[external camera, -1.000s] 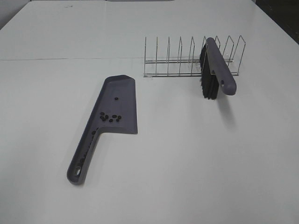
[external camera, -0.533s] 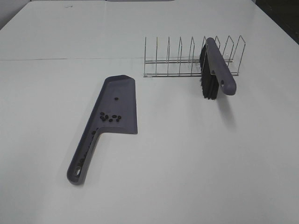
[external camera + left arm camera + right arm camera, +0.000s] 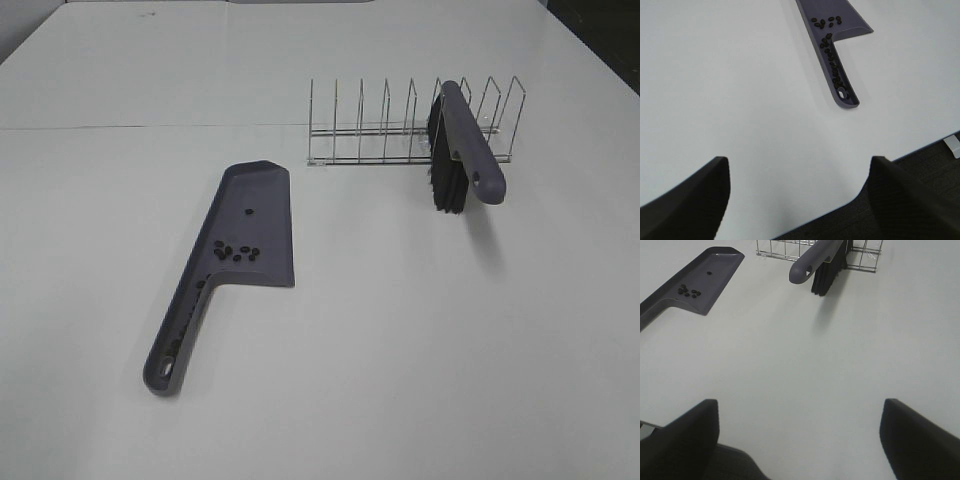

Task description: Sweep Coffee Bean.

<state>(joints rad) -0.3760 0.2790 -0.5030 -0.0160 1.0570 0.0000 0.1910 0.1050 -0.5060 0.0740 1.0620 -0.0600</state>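
Observation:
The grey-purple dustpan lies flat on the white table, handle toward the near left. Several dark coffee beans sit in its pan and along the handle channel; one lone bean rests farther up the pan. The brush leans in the wire rack, black bristles down, grey handle pointing forward. Neither arm shows in the high view. My left gripper hangs open over the table's near edge, well short of the dustpan. Back from the brush and dustpan, my right gripper is open and holds nothing.
A wire dish rack stands at the back right of the table. The table's near edge and dark floor show beside the left gripper.

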